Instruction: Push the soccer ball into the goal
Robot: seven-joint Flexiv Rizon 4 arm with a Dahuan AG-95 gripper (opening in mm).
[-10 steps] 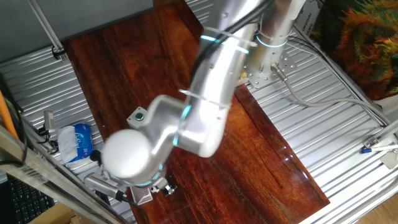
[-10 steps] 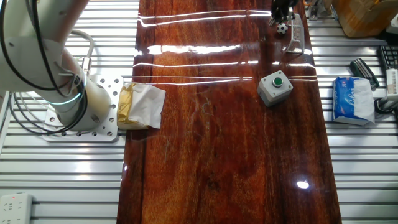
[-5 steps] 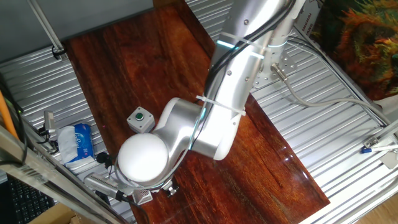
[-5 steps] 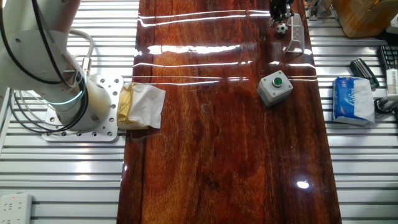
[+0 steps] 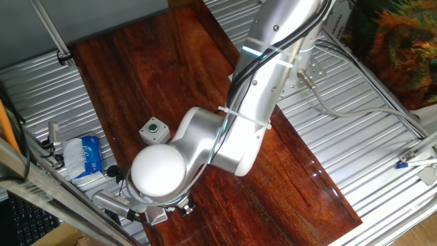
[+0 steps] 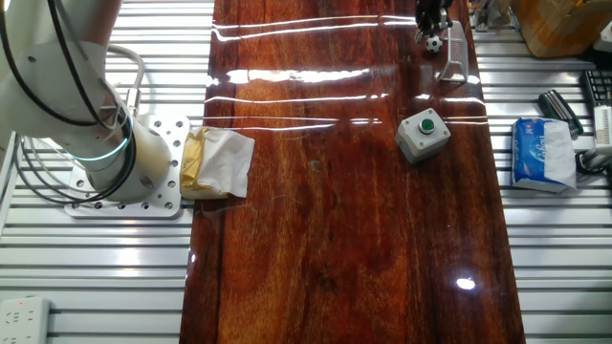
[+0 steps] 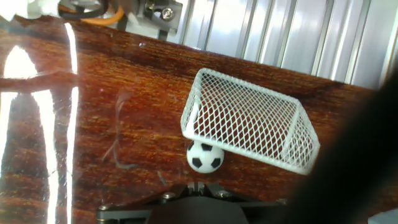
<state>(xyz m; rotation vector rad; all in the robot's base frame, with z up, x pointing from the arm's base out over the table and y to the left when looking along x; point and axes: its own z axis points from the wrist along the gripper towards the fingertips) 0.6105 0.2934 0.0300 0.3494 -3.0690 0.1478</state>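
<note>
My end effector [image 6: 432, 17] sits at the far end of the tabletop [image 6: 344, 220], low and directly behind the soccer ball [image 7: 205, 157]. Its fingers are together.

The soccer ball rests on the wood at the mouth of the goal [image 7: 252, 119], touching or just under the front edge of the white frame, not yet clearly inside the net.

Procedure, as I judge it:
- Keep contact behind the ball's centre
- Push slowly, straight toward the net
- Stay low; avoid striking the frame, which looks light enough to slide

The grey button box [image 6: 423, 135] stands well apart, clear of the path
</note>
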